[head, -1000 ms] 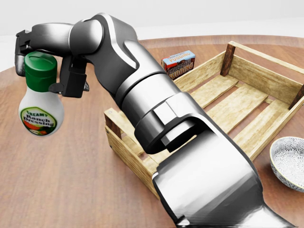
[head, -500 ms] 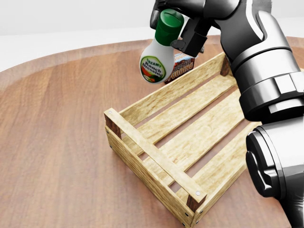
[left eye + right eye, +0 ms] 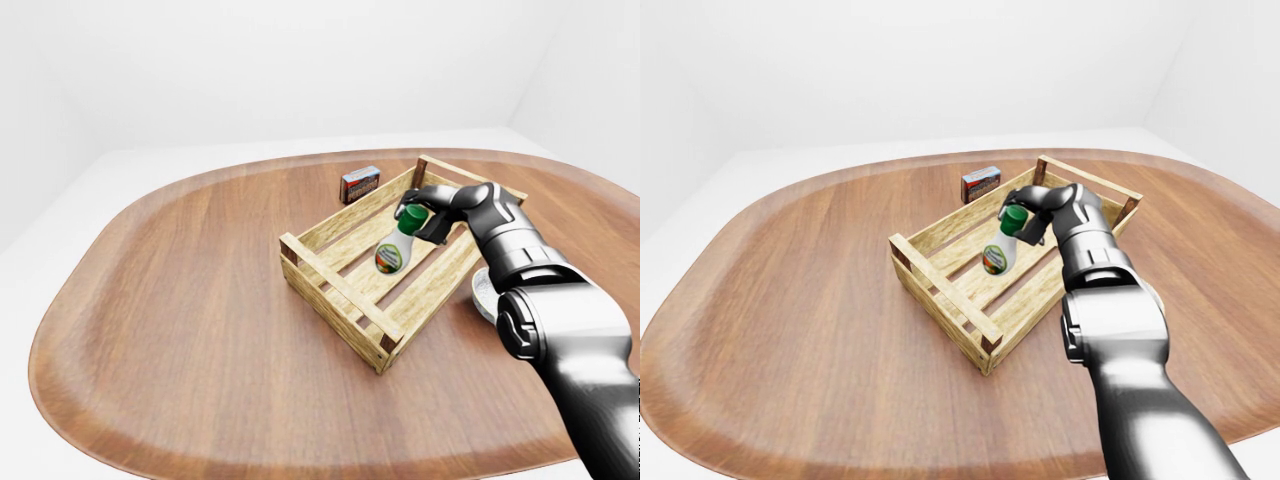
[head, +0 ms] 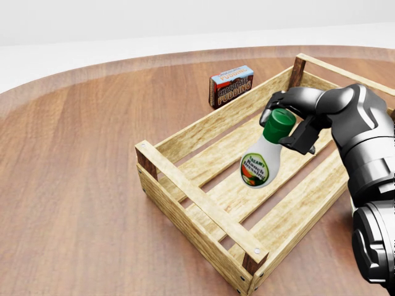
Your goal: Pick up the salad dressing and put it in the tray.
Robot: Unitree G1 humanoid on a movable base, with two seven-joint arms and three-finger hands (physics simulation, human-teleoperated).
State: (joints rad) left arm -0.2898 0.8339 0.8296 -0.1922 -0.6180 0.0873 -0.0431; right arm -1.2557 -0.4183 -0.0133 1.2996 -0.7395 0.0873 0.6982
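i've got the right hand [image 4: 290, 120] out over the tray [image 4: 185, 185], arm coming in from the right edge of the head view, forearm bent in toward the middle. fingers [image 4: 307, 137] clamped round the green cap of the salad dressing [image 4: 262, 159], so the bottle hangs below them, tilted, base toward lower left. bottle is white and pear-shaped, round green-rimmed label with orange at the bottom, text too small to read fully. its base is inside the tray walls, over the slats; can't tell if it touches them. beyond the fingers, just outside the tray's far wall, a pudding box [image 4: 231, 86] stands on the wooden table [image 4: 74, 160]. left hand not visible.
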